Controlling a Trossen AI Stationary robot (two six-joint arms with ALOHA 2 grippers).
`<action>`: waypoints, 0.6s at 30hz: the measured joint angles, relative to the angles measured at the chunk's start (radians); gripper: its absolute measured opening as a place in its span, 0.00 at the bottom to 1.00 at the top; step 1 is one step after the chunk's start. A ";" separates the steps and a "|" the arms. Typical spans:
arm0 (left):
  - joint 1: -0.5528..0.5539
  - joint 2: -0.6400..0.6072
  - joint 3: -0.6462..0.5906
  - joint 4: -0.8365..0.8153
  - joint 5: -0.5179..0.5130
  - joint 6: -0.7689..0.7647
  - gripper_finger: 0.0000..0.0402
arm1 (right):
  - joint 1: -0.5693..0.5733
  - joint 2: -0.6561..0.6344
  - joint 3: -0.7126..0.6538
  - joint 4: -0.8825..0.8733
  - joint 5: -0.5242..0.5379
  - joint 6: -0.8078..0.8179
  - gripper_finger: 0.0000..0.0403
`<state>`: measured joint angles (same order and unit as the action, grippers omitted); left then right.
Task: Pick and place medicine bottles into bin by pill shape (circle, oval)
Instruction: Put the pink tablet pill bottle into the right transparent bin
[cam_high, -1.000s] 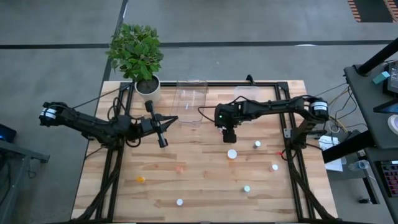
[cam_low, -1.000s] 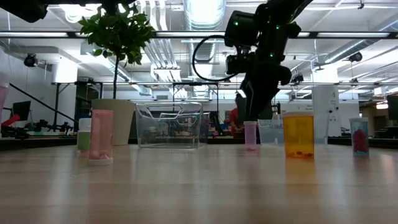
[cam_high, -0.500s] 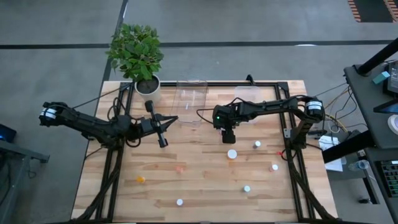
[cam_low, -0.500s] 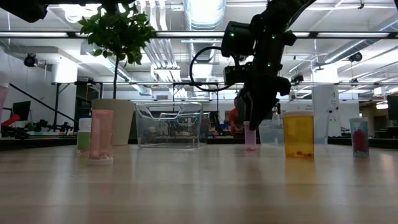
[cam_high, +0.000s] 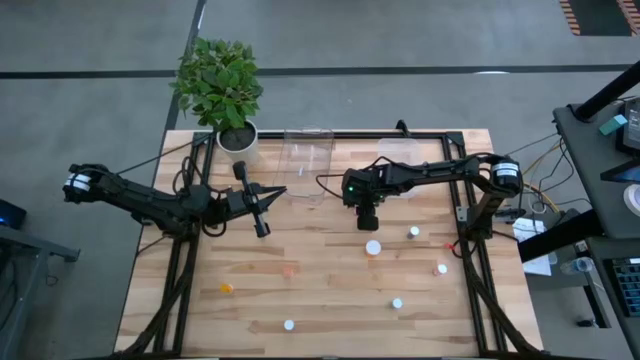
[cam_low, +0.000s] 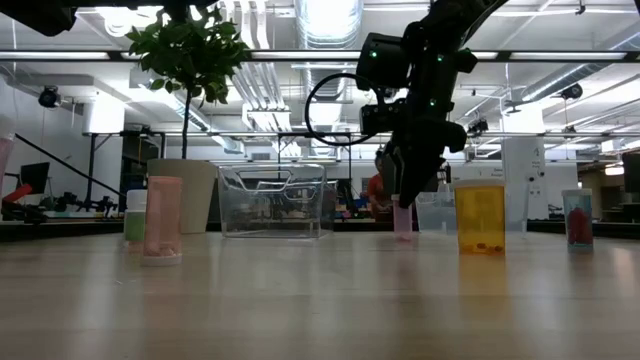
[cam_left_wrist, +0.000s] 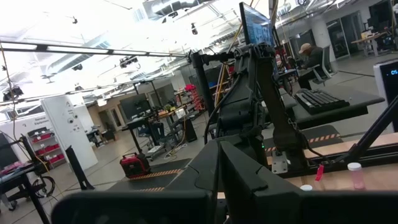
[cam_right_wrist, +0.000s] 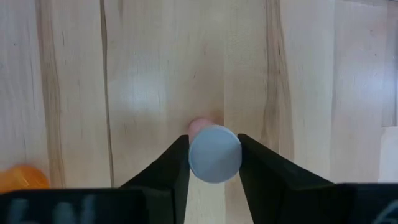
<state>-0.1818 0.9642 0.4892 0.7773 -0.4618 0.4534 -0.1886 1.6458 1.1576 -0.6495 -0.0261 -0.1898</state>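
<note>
Pink white-capped medicine bottle (cam_right_wrist: 214, 154) stood between the right gripper (cam_right_wrist: 213, 163)'s lowered, part-open fingers, grasped by its cap.

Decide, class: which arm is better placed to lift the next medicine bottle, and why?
The right. Its tool is down over a white-capped pink bottle, one finger on each side. The left tool hangs well away with no bottle near it.
</note>
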 joint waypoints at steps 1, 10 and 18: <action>0.000 0.000 0.000 0.000 0.000 0.000 0.00 | 0.000 -0.005 0.000 0.000 0.000 0.006 0.27; 0.000 0.000 0.000 0.000 0.000 -0.001 0.00 | -0.016 -0.107 0.025 -0.059 0.030 0.040 0.29; 0.000 0.000 0.000 0.001 0.000 -0.001 0.00 | -0.155 -0.191 0.133 -0.219 0.105 0.032 0.28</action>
<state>-0.1818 0.9642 0.4896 0.7784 -0.4618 0.4524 -0.3433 1.4545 1.2908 -0.8687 0.0788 -0.1574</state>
